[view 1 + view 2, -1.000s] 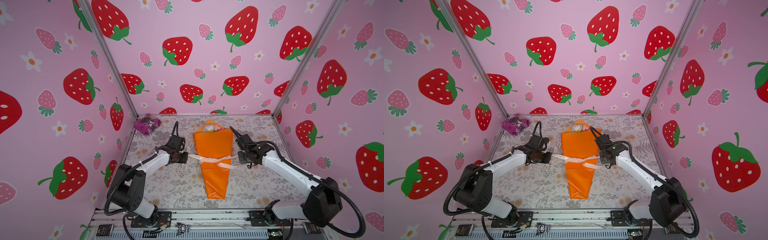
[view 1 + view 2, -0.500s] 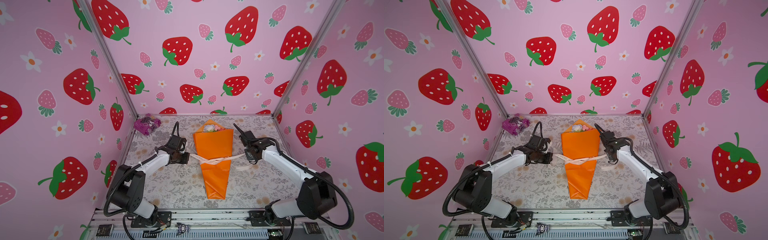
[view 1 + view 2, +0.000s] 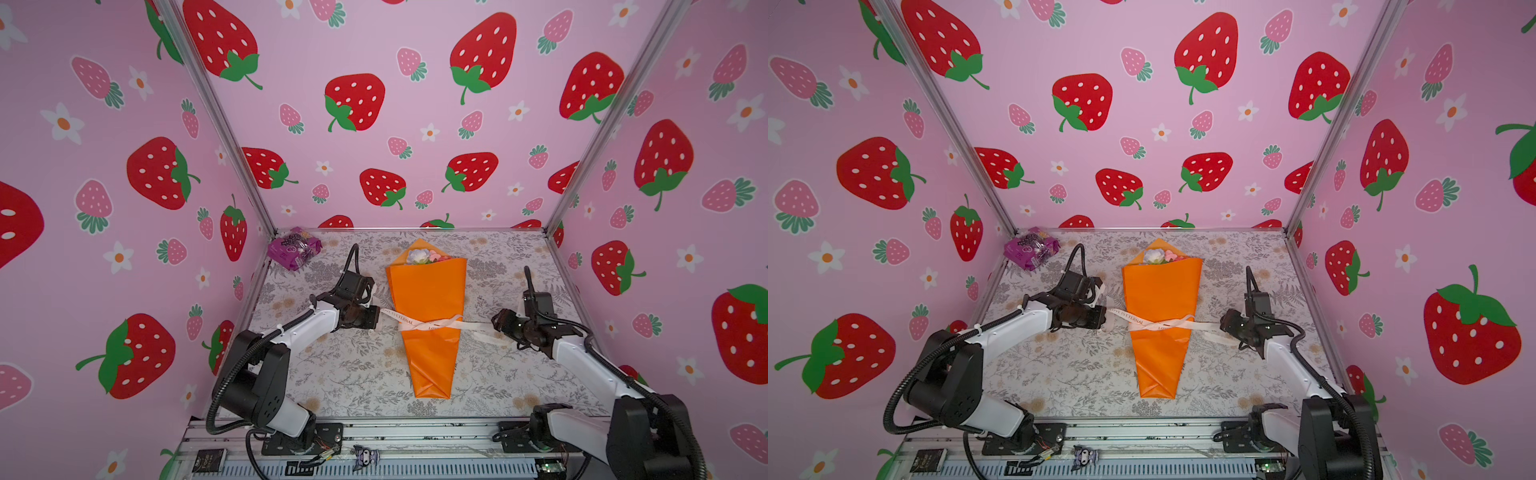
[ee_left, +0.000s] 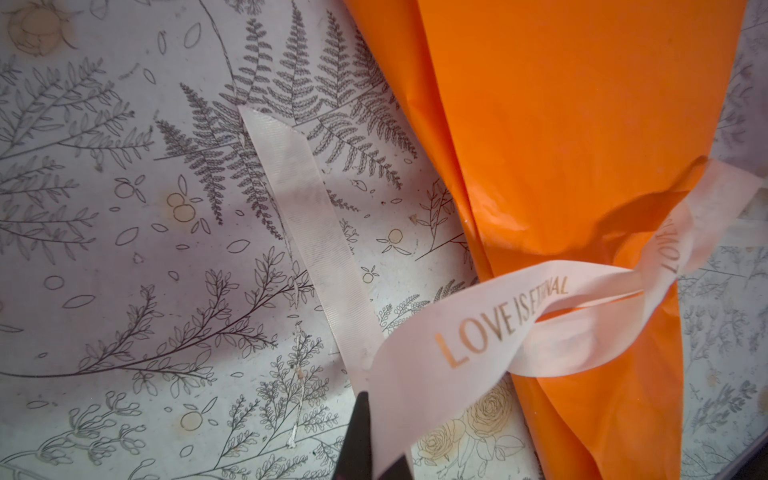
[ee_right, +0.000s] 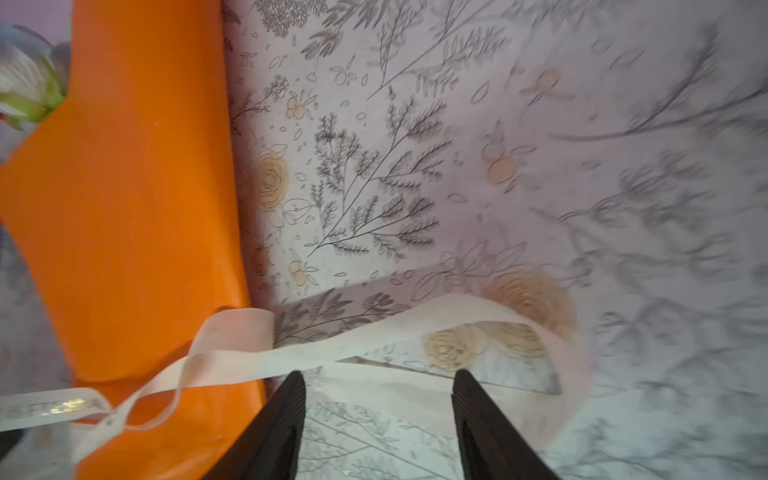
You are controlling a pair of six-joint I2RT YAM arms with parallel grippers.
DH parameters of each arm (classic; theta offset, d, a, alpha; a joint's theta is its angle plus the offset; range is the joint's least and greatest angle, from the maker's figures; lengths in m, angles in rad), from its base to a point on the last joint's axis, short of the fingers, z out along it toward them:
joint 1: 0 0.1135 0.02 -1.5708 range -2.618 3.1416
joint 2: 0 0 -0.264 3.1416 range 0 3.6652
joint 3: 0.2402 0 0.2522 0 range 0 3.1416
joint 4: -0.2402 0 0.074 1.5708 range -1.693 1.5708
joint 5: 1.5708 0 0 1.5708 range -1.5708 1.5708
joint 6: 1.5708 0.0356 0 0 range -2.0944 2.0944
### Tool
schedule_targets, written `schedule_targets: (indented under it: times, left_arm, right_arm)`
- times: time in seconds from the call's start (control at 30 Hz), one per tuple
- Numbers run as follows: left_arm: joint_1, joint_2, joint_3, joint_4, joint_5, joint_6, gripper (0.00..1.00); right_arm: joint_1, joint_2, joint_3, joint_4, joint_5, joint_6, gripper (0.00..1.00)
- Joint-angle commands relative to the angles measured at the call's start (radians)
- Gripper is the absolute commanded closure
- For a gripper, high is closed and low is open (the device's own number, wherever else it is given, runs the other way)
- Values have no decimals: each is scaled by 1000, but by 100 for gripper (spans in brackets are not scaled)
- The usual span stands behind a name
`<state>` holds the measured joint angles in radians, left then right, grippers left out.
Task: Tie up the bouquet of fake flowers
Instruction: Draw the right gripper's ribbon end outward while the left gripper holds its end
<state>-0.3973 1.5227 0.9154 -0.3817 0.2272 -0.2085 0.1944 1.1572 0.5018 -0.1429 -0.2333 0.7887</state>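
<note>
A purple packet (image 3: 294, 252) lies far back-left on the floral table (image 3: 353, 374).

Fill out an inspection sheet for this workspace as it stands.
Surface: floral-print mat, lying flat.
Job's things: bouquet in orange paper lies mid-mat, flowers toward the back wall; ribbon is crossed over its middle, with ends trailing to both sides.
Clutter: purple packet in the back left corner.
Grippers: left gripper is shut on one ribbon end; right gripper is open and holds nothing, the other end lying loose just ahead of it.
Cables: black cables arch off both wrists, clear of the ribbon.
Surroundings: strawberry-print walls on three sides; nothing else seen.
</note>
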Motion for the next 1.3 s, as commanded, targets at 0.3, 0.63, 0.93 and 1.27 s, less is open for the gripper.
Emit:
schedule_targets:
  times: [0.3,0.63,0.93,1.27]
  left_arm:
    - [-4,-5,3,-8,26,7,100]
    - [-4,-14,-3,1,27,8,100]
    - [-4,13,-5,18,54,-2,100]
    - [-5,-3,-4,17,53,4,100]
  right_arm:
    - [37,4,-208,524,-103,595,36]
    - [89,53,-233,560,-55,689,36]
    - [105,187,-236,667,-48,725,36]
    - [105,278,-185,737,26,698,70]
